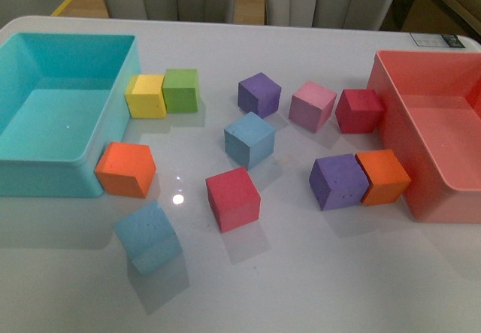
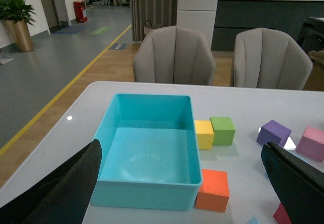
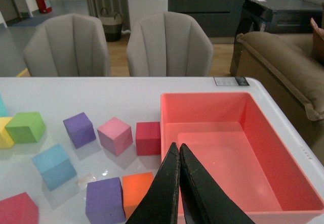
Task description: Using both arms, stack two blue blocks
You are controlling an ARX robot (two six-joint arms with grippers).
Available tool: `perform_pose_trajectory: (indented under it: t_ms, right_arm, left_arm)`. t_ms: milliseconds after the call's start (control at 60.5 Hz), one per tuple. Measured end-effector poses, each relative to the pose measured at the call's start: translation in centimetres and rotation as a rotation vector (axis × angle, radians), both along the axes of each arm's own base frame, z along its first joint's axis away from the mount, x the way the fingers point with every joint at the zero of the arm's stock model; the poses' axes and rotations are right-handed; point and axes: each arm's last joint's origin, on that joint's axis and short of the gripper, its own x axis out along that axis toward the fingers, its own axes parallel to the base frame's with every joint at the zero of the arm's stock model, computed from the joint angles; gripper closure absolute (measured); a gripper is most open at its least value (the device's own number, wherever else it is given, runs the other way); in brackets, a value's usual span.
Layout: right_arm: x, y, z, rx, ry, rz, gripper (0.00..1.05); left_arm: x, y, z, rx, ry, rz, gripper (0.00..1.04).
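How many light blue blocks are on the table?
2. One blue block sits mid-table, behind the nearer red cube; the other blue block lies nearest the robot, in front of the orange cube beside the turquoise bin. None seems hidden.

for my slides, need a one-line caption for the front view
Two sky-blue foam cubes lie apart, unstacked, between a turquoise plastic bin and a salmon plastic bin
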Motion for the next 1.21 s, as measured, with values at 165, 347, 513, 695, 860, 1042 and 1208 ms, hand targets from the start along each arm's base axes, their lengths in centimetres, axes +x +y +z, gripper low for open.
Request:
perform_pose_trajectory:
  t_ms: [165,347,513,695,860,1042,1208]
  right_arm:
    - [-0.8,0.0,0.3,0.000,-0.006,0.000,1.03]
    - [-1.5,0.0,0.5,0.000,-0.013,0.000,1.03]
    - [-2.0,0.0,0.5,0.000,-0.017,0.000,1.03]
    - [-2.6,0.0,0.5,0.000,-0.017,0.000,1.03]
    - [-2.9,0.0,0.5,0.000,-0.017,0.000,1.03]
    - [-3.3,0.0,0.5,0.000,-0.015,0.000,1.03]
    - [-4.3,0.0,0.2,0.000,-0.011,0.000,1.03]
  left_arm:
    - [0.0,0.0,0.0,0.000,0.000,0.000,0.09]
    - [0.0,0.0,0.0,0.000,0.000,0.000,0.09]
    - [0.0,0.0,0.0,0.000,0.000,0.000,0.09]
    - [0.0,0.0,0.0,0.000,0.000,0.000,0.09]
    - [0.0,0.0,0.0,0.000,0.000,0.000,0.09]
    - [0.0,0.0,0.0,0.000,0.000,0.000,0.09]
    - [0.0,0.0,0.0,0.000,0.000,0.000,0.09]
